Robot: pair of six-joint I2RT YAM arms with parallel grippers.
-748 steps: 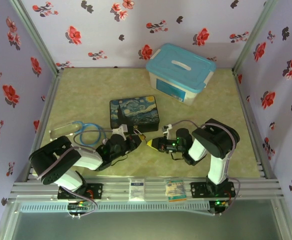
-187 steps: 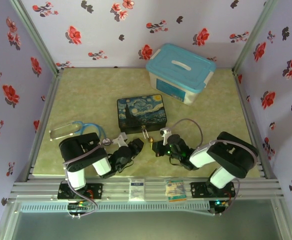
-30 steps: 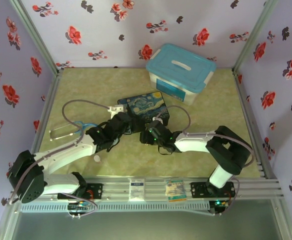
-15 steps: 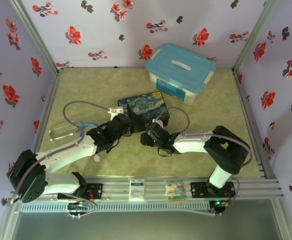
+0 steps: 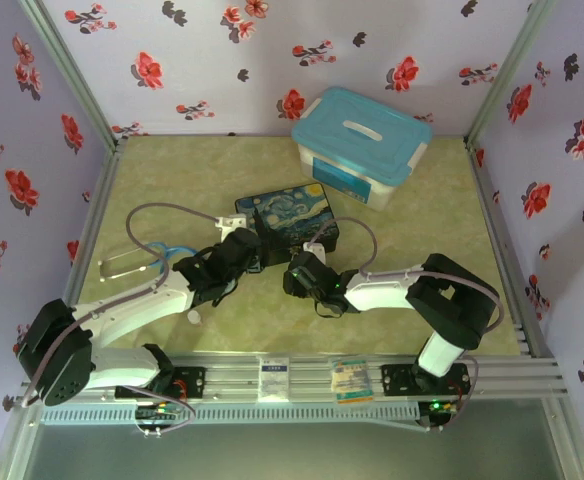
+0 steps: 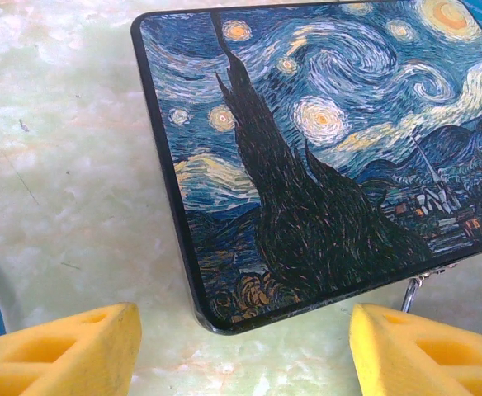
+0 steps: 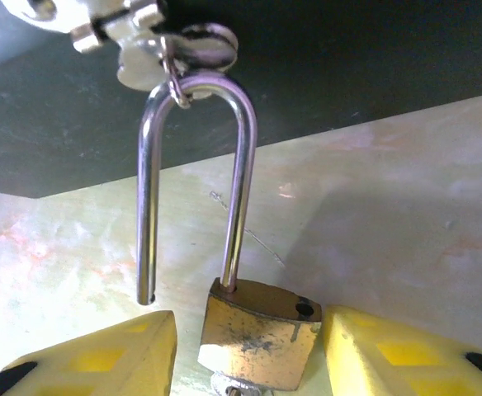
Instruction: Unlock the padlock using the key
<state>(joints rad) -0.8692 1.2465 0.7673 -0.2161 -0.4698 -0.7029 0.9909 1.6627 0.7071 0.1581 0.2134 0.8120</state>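
Note:
The brass padlock (image 7: 257,334) hangs by its silver shackle (image 7: 196,165) from the hasp on the painted box (image 5: 287,215). One shackle leg is out of the body, so the lock stands unlocked. A bit of silver metal, the key (image 7: 239,386), pokes from the body's underside at the frame edge. My right gripper (image 7: 249,346) straddles the brass body. Its right finger almost touches the body and a narrow gap shows on the left. My left gripper (image 6: 245,346) is open in front of the box's near corner (image 6: 216,318), with nothing between its yellow fingers (image 6: 68,346).
A blue-lidded plastic bin (image 5: 362,145) stands at the back right. A stethoscope with blue tubing (image 5: 137,258) lies at the left by my left arm. A small white disc (image 5: 193,316) lies in front of that arm. Patterned walls close in the table.
My right gripper's fingers have opened around the padlock body and the wrist has shifted slightly toward me. The left arm has moved up and its gripper has opened.

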